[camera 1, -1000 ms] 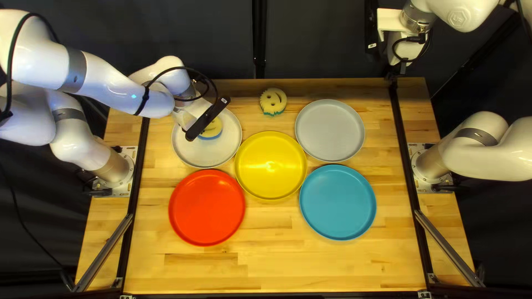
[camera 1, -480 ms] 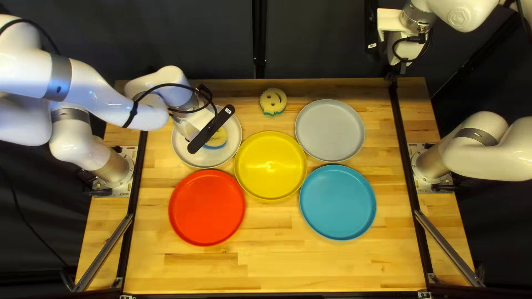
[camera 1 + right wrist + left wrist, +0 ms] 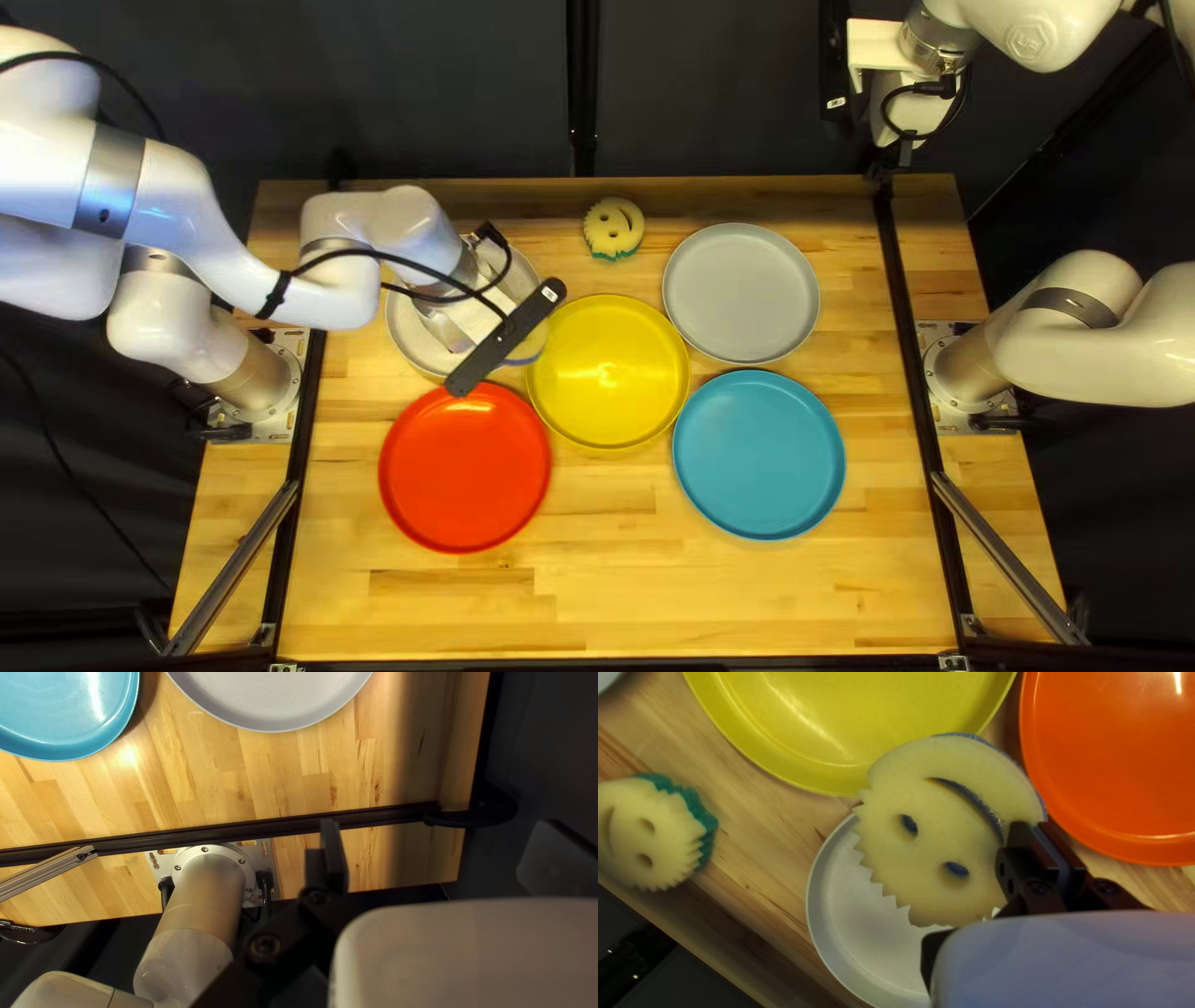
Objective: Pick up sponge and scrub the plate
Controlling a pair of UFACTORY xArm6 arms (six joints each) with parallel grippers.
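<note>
Wooden surface (image 3: 598,585) underneath it all, carrying the pale plate and, just beside it, the yellow plate, the likely one for scrubbing! Right claw (image 3: 443,827) is spread open, away from the action, while the left claw (image 3: 1038,829) grips the edge of the round sponge (image 3: 934,834), seen overlapping the pale plate and reaching past its rim. So the pick-up is done, folks, but contact and how much has been scrubbed I can't tell, with wiping and release likely left.
</note>
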